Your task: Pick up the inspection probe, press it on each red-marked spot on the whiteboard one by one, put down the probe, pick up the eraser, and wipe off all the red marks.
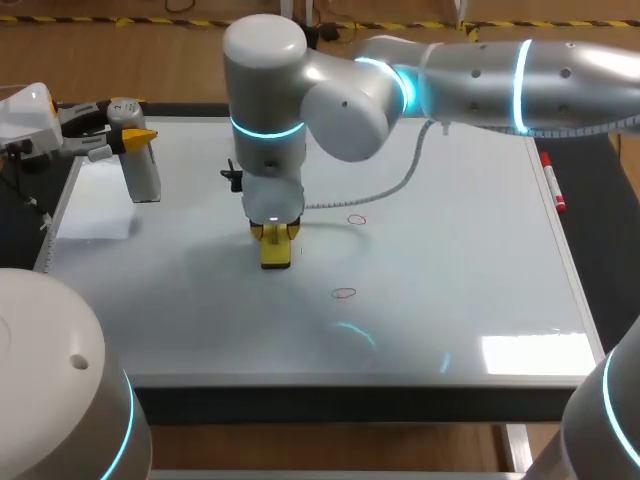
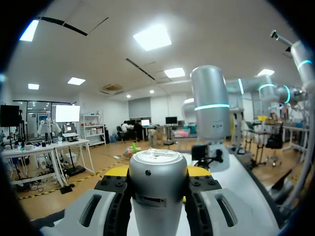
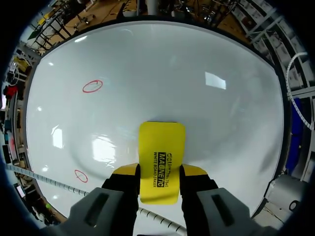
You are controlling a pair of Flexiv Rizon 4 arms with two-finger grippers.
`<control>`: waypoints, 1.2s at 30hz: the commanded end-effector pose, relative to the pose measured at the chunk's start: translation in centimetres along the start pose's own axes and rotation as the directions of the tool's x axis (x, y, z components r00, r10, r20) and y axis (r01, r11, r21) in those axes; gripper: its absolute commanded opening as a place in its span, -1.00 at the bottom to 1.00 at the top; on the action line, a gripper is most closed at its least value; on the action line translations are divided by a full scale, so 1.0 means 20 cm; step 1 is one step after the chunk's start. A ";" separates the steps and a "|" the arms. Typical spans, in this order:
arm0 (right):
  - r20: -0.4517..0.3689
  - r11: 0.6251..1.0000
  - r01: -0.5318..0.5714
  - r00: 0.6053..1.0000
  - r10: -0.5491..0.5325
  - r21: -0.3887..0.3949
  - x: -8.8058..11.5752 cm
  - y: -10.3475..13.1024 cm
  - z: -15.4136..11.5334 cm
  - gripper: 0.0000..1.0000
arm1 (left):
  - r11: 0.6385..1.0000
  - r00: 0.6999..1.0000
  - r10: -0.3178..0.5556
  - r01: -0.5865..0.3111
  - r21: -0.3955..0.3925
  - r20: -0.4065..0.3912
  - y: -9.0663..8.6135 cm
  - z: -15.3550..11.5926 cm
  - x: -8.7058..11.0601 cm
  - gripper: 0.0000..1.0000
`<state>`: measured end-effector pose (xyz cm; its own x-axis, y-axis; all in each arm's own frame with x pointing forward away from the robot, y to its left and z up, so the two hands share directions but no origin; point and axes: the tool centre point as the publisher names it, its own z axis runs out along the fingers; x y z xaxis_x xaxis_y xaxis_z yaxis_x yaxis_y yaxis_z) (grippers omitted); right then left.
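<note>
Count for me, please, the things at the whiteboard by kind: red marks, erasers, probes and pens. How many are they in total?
Red marks: 2
Eraser: 1
Inspection probe: 1
Marker pen: 1
Total: 5

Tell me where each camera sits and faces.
Head: above, behind, looking down on the whiteboard; right arm, left end effector show.
Left wrist: faces out across the room; left end effector holds the probe.
Right wrist: faces down at the whiteboard; right end effector holds the eraser.
Shared: head and right wrist both show eraser, red marks.
</note>
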<state>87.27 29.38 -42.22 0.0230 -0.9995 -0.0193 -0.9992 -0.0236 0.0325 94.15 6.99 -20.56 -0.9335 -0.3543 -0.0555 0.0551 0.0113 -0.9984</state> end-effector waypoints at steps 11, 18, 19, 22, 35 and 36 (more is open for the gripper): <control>-0.007 1.000 -0.027 1.000 0.027 0.005 0.15 -0.01 -0.01 -1.00 | 1.000 1.000 -0.001 0.001 -0.001 -0.002 -0.01 0.00 0.00 -1.00; -0.001 1.000 0.016 1.000 -0.016 -0.007 0.16 -0.03 -0.10 -1.00 | 1.000 1.000 -0.001 0.001 -0.001 -0.002 -0.01 0.00 0.00 -1.00; 0.001 1.000 0.023 1.000 -0.023 -0.004 0.16 -0.04 -0.13 -1.00 | 1.000 1.000 -0.001 0.001 -0.001 -0.002 -0.01 0.00 0.00 -1.00; -0.002 0.999 0.034 0.999 -0.034 0.014 0.20 -0.08 -0.19 -1.00 | 1.000 1.000 -0.001 0.001 -0.001 -0.002 -0.01 0.00 0.00 -1.00; -0.003 0.993 -0.096 0.995 0.097 0.070 0.59 -0.24 -0.36 -1.00 | 1.000 1.000 -0.001 0.001 -0.001 -0.002 -0.01 0.00 0.00 -1.00; -0.014 0.991 -0.111 0.994 0.113 0.075 0.63 -0.25 -0.36 -1.00 | 1.000 1.000 -0.001 0.001 -0.001 -0.002 -0.01 0.00 0.00 -1.00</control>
<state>92.99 19.96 -36.25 -0.0850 -0.9963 0.0163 -0.9959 0.0844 -0.0326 94.15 6.99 -20.56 -0.9335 -0.3542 -0.0554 0.0551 0.0112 -0.9984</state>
